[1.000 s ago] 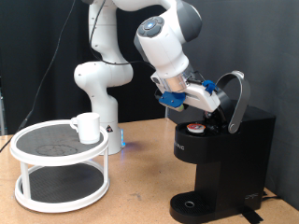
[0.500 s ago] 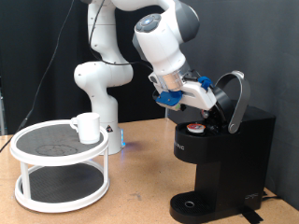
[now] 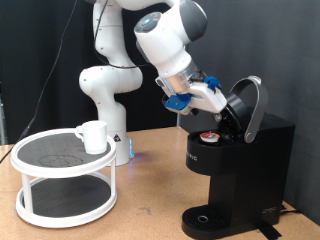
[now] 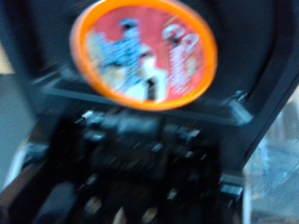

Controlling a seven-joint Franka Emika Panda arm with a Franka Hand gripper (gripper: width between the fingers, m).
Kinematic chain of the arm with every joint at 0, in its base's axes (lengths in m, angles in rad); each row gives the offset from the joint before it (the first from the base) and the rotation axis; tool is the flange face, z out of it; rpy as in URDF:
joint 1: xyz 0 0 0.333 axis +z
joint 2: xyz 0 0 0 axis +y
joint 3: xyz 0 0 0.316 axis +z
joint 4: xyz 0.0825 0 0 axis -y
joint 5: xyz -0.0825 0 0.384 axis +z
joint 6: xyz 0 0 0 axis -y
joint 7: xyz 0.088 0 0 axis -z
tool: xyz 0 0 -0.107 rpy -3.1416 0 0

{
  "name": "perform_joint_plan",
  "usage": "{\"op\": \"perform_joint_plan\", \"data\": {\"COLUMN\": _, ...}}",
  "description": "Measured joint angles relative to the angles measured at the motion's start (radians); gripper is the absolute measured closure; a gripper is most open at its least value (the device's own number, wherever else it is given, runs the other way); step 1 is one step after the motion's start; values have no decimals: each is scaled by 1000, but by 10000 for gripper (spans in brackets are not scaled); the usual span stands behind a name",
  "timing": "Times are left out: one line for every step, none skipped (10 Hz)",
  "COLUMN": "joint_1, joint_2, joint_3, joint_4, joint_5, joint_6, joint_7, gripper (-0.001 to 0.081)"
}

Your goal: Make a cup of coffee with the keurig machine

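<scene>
I note the keurig machine lid raised, pod seated. My end effector hovers by the lid; gripper open and empty. Closing the lid seems due. The cup sits on the rack, exterior view's left.

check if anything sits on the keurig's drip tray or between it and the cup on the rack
Nothing visible does. The drip tray of the keurig machine is bare, and only open tabletop lies between it and the cup on the round rack.
</scene>
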Motion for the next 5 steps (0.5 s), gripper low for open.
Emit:
{"op": "perform_joint_plan", "data": {"joint_1": -6, "joint_2": -18, "joint_3": -12, "joint_4": 6, "joint_5": 20, "joint_6": -7, "joint_7": -1, "gripper": 72}}
{"op": "perform_joint_plan", "data": {"joint_1": -13, "joint_2": -34, "joint_3": -26, "joint_4": 16, "joint_5": 24, "joint_6": -25, "joint_7": -1, "gripper": 72}}
{"op": "perform_joint_plan", "data": {"joint_1": -22, "joint_2": -48, "joint_3": -40, "joint_4": 28, "joint_5": 24, "joint_6": -52, "joint_7": 0, "gripper": 72}}
{"op": "perform_joint_plan", "data": {"joint_1": -28, "joint_2": -58, "joint_3": -53, "joint_4": 43, "joint_5": 24, "joint_6": -76, "joint_7": 2, "gripper": 72}}
{"op": "perform_joint_plan", "data": {"joint_1": -35, "joint_2": -65, "joint_3": -62, "joint_4": 59, "joint_5": 24, "joint_6": -93, "joint_7": 6, "gripper": 72}}
